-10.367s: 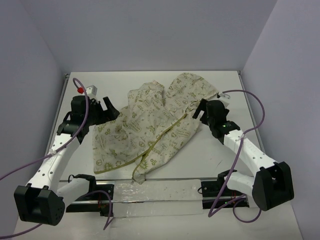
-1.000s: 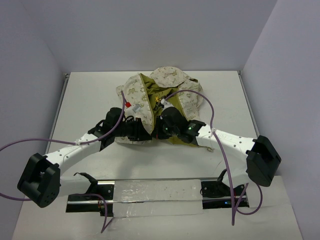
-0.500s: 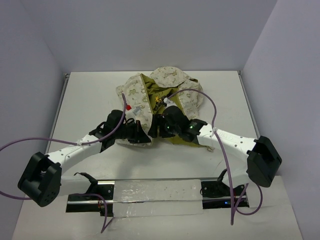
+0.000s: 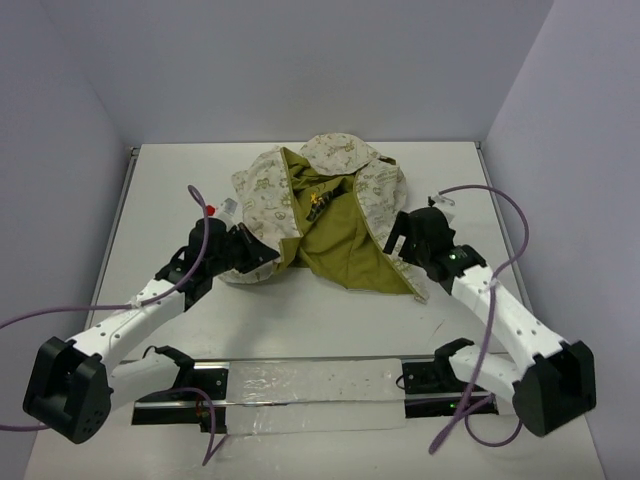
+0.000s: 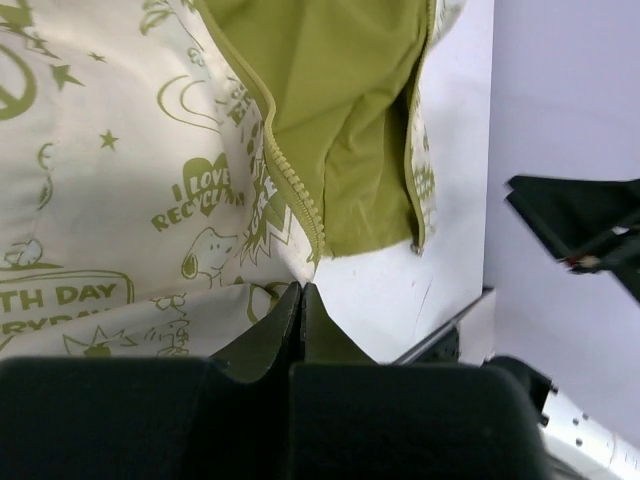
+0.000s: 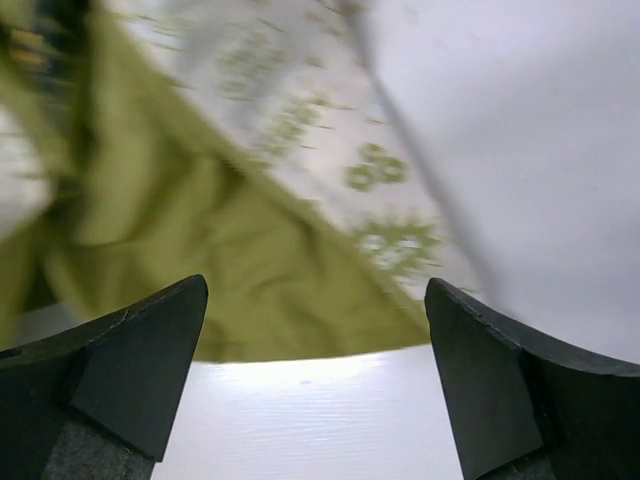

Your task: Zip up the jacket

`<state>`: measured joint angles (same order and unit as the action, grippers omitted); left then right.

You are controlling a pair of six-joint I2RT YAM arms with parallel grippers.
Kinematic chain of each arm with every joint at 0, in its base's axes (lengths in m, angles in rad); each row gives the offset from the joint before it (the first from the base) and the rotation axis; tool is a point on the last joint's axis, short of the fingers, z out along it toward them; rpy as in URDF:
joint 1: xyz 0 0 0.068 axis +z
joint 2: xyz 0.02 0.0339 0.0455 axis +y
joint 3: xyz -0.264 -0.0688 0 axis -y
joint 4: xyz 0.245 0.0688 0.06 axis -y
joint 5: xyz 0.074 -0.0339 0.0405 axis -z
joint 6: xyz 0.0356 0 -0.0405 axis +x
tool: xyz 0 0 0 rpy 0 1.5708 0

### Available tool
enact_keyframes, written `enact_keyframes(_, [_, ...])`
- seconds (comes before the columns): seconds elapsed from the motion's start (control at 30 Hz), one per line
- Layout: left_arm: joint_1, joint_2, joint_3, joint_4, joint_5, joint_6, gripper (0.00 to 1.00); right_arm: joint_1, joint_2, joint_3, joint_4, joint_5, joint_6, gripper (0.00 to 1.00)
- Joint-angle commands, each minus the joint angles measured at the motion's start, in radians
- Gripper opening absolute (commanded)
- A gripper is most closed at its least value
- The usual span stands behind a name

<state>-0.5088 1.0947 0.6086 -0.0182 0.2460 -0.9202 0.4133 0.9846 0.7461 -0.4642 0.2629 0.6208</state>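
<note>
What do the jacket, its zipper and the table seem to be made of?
The jacket looks like soft woven cloth, matte: it folds and creases; cream outside with green print, plain olive lining. The zipper has probably moulded plastic teeth: olive, no metallic shine. The table is a smooth hard white board, perhaps laminate.

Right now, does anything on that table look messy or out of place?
Yes: the jacket lies crumpled at the far side of the table, its front gaping open with the green lining showing and the zipper halves spread apart.
</note>
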Motion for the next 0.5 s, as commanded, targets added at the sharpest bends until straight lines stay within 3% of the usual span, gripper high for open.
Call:
enact_keyframes(0.0, [0.009,-0.025,0.068,-0.059,-0.094,-0.061,0.0,-0.081,0.157,0.043,-0.117,0.026,-0.132,0.97])
enact_keyframes(0.1, [0.009,-0.022,0.09,-0.06,-0.084,-0.055,0.0,-0.084,0.27,0.08,-0.096,-0.018,-0.146,0.97])
enact_keyframes(0.17, [0.009,-0.02,0.099,-0.061,-0.079,-0.049,0.0,-0.089,0.33,0.072,-0.069,0.036,-0.139,0.97])
enact_keyframes(0.33, [0.01,-0.022,0.104,-0.078,-0.067,-0.031,0.0,-0.14,0.406,0.067,-0.026,0.006,-0.161,0.94])
enact_keyframes(0.43, [0.009,-0.025,0.112,-0.088,-0.078,-0.026,0.0,-0.142,0.397,0.029,0.037,-0.088,-0.166,0.75])
enact_keyframes(0.47, [0.009,-0.027,0.112,-0.085,-0.083,-0.026,0.0,-0.142,0.395,0.019,0.064,-0.107,-0.169,0.61])
